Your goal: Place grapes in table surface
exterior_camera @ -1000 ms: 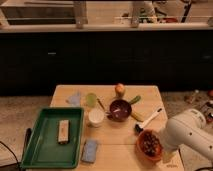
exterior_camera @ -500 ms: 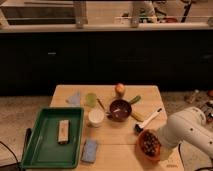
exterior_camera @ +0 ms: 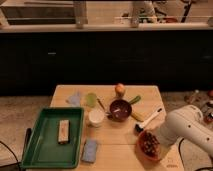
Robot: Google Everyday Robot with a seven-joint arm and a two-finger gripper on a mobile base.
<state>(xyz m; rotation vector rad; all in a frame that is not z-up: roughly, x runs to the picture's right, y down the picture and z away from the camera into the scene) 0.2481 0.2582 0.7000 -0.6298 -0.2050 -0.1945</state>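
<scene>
The grapes [exterior_camera: 148, 144] are a dark purple-brown bunch lying in an orange-red bowl [exterior_camera: 142, 152] at the front right of the light wooden table surface [exterior_camera: 117, 135]. My white arm [exterior_camera: 187, 131] comes in from the lower right and bends down over the bowl's right side. My gripper [exterior_camera: 158, 142] is at the bowl's right rim, right by the grapes and mostly hidden under the arm.
A green tray [exterior_camera: 45, 150] holding a tan block [exterior_camera: 63, 131] takes up the front left. A blue sponge [exterior_camera: 90, 150], white cup [exterior_camera: 95, 118], green cup [exterior_camera: 91, 99], purple bowl [exterior_camera: 120, 109], apple [exterior_camera: 120, 89] and white-handled brush [exterior_camera: 149, 120] stand around the middle.
My arm has edged slightly left toward the orange-red bowl. The things on the table have not moved.
</scene>
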